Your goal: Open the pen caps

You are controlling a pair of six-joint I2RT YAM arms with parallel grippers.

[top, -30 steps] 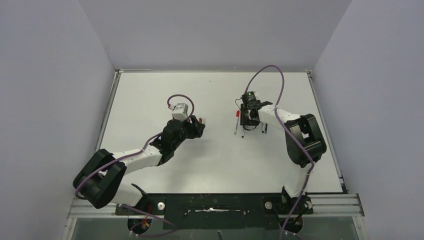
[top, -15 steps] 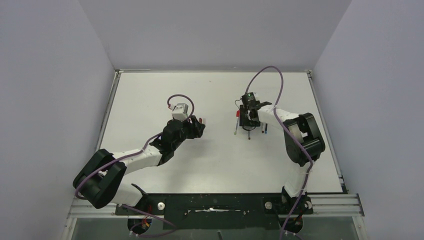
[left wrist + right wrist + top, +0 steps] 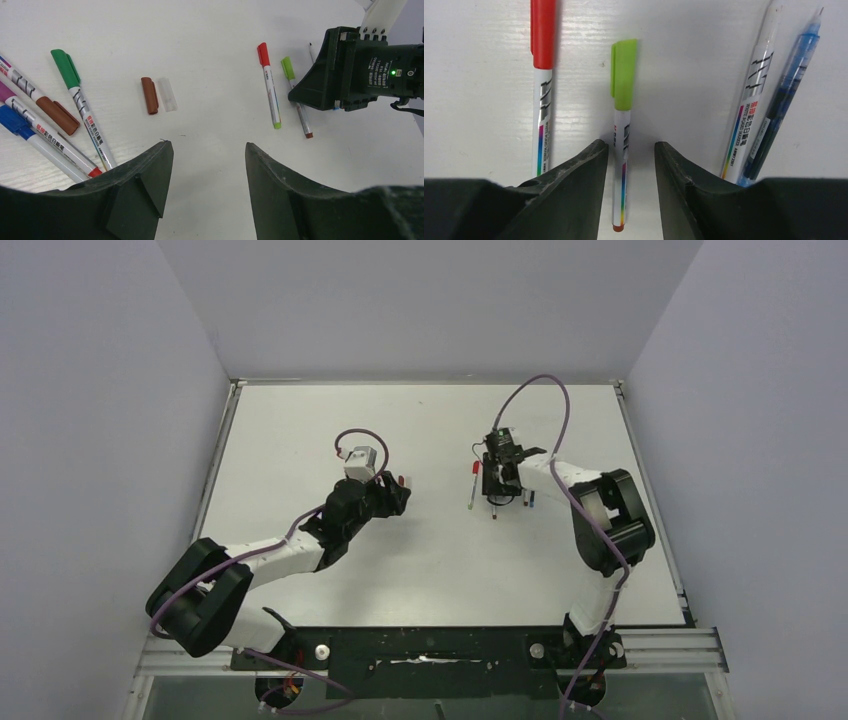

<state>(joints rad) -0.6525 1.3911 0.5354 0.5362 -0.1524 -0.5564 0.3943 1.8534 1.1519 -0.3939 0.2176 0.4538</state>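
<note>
My right gripper (image 3: 630, 145) is open, and its fingers straddle the white barrel of a pen with a lime cap (image 3: 624, 72), with a gap on each side. A red-capped pen (image 3: 542, 75) lies to its left. Two uncapped pens, one white (image 3: 751, 95) and one blue (image 3: 786, 85), lie to its right. My left gripper (image 3: 207, 145) is open and empty above bare table. A loose maroon cap (image 3: 149, 95) and a clear cap (image 3: 167, 94) lie ahead of it. Green-capped (image 3: 75, 95), brown-capped (image 3: 50, 112), purple and blue pens lie at its left.
In the top view the right gripper (image 3: 497, 485) is at the table's (image 3: 420, 570) right middle among pens, and the left gripper (image 3: 392, 495) is near the centre. The left wrist view shows the right gripper's black body (image 3: 360, 70) beside the red and lime pens.
The right gripper has shifted slightly and settled over the lime-capped pen, which has turned a little under it. The left arm has not moved.
</note>
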